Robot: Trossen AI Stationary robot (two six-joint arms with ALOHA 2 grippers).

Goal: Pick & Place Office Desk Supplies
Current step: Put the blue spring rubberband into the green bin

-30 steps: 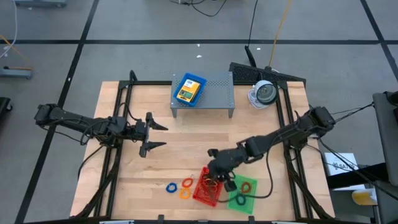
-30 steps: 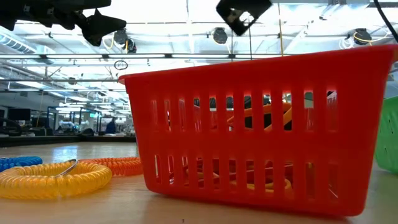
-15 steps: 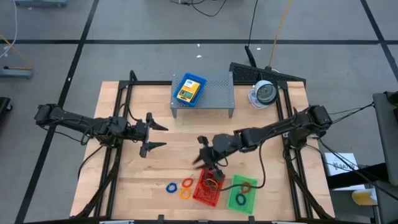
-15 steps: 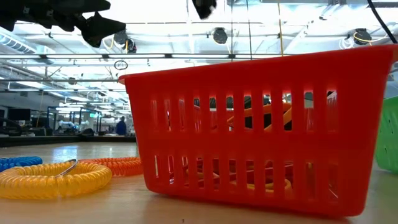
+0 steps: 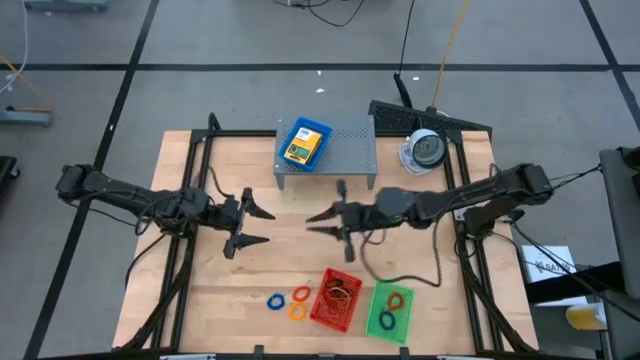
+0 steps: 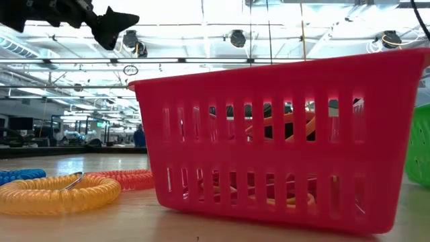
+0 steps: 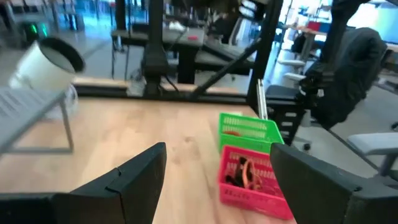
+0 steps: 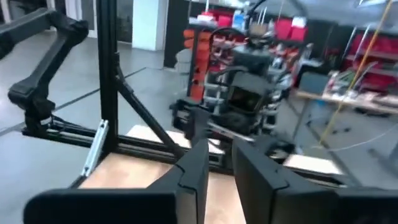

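Two mesh trays sit side by side at the table's near edge: red tray (image 5: pixel 335 298) w/ orange and dark bits inside, green tray (image 5: pixel 389 311) to its right w/ an orange and a blue ring. Three coil rings (image 5: pixel 288 300) (blue, orange, yellow) lie just left of the red tray. Yellow multimeter in a blue bin rests on the grey perforated shelf (image 5: pixel 345 150). Right gripper (image 5: pixel 318 220) hangs mid-table, fingers nearly together, grasping nothing. Left gripper (image 5: pixel 254 226) faces it, fingers spread wide, empty
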